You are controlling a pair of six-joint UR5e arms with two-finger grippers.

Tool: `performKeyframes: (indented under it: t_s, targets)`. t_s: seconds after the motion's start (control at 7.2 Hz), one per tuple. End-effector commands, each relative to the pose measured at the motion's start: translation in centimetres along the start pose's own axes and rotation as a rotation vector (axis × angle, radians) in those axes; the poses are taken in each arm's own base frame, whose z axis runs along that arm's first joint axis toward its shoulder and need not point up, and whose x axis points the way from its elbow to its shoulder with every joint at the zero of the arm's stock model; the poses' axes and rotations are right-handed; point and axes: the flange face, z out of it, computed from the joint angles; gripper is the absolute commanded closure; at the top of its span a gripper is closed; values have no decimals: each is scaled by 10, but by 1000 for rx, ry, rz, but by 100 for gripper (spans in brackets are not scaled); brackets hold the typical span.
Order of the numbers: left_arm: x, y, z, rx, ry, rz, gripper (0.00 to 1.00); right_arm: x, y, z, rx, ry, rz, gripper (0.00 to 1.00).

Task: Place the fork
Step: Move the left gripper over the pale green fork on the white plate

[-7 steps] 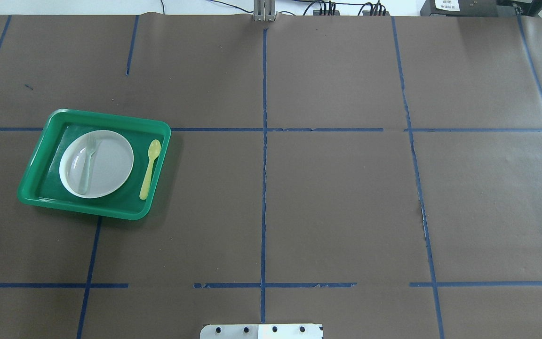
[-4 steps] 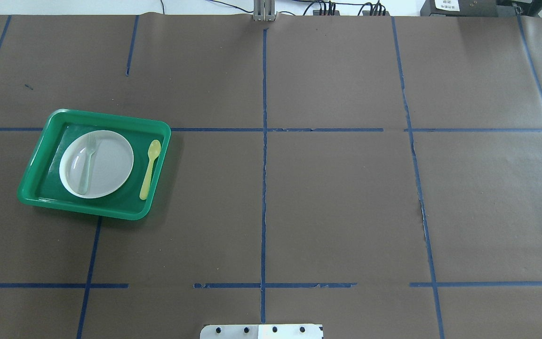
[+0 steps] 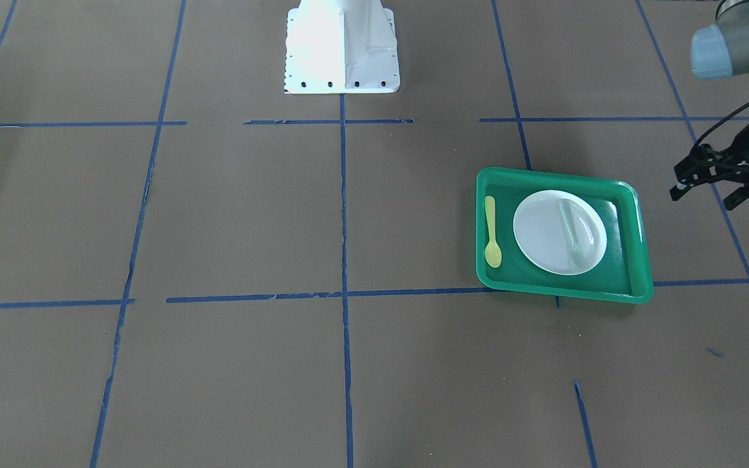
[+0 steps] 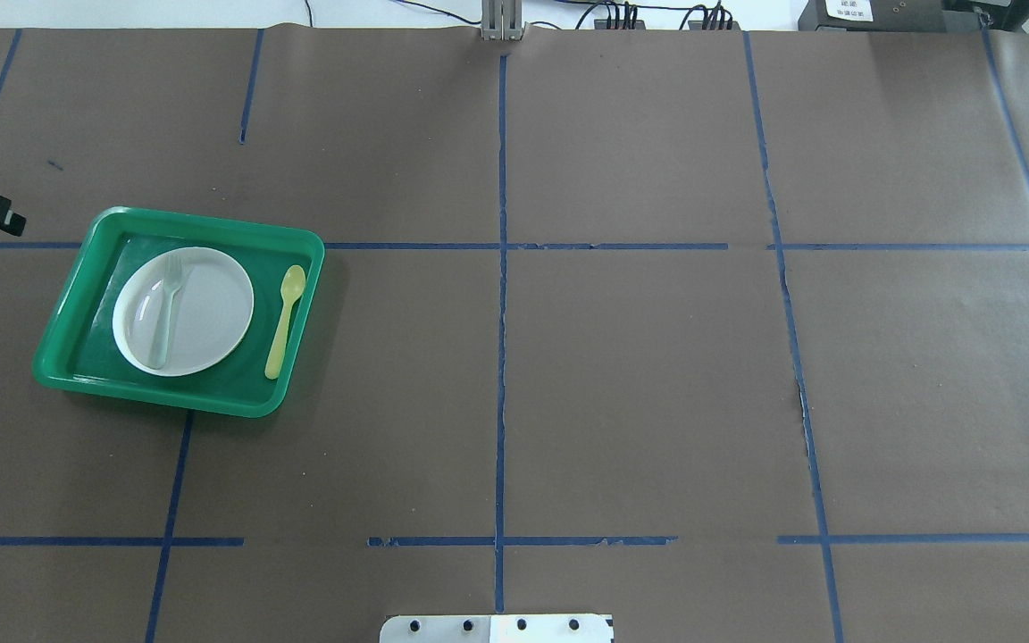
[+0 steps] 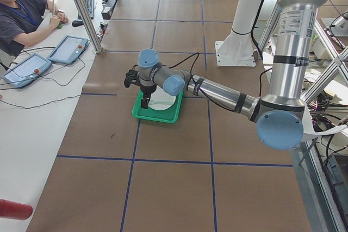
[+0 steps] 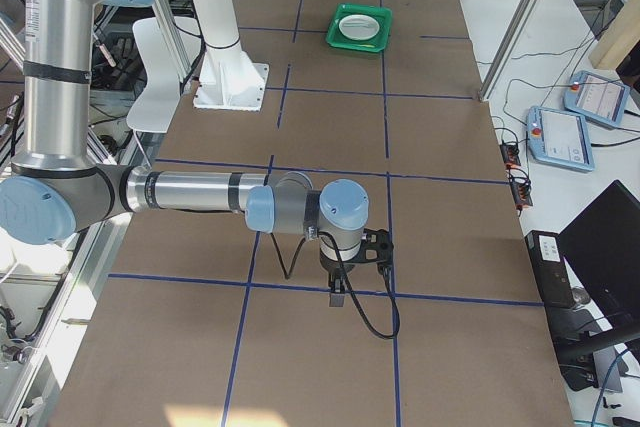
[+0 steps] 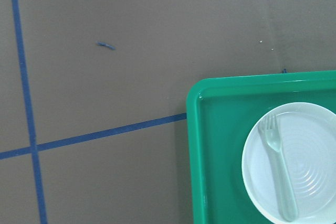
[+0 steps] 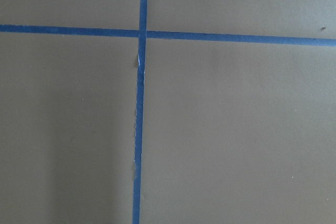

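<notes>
Lying on the white plate [image 4: 211,313], the fork [image 4: 164,317] sat on the plate's left half, its tines pointing to the far side and its handle reaching the near rim. The plate rested inside the green tray [image 4: 202,223] on the left part of the brown table [image 4: 639,375]. A yellow spoon [image 4: 285,320] lay on the tray floor just right of the plate, bowl toward the far side, not touching it. The left gripper [image 3: 701,198] hung above the table off the tray's far-left corner, apart from the tray, its fingers spread and holding nothing. The right gripper [image 6: 338,297] hovered well away at the table's right end, over a crossing of blue tape lines [image 8: 140,34]; its fingers were apart.
</notes>
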Motion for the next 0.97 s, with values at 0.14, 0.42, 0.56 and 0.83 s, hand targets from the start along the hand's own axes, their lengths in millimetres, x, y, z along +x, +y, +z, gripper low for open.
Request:
performKeyframes:
  t_s: [0.14,0.42,0.56,0.83]
  targets:
    - [50,21,70,18,-9,-67,1,0,0,0,0,0,0,0]
    - [76,22,102,7,-33,-92,2,0,0,0,0,0,0,0]
    - [87,25,121,-23,-34,-112,3,0,0,0,0,0,0,0]
    - [99,34,136,-52,-33,-117,5,0,0,0,0,0,2,0]
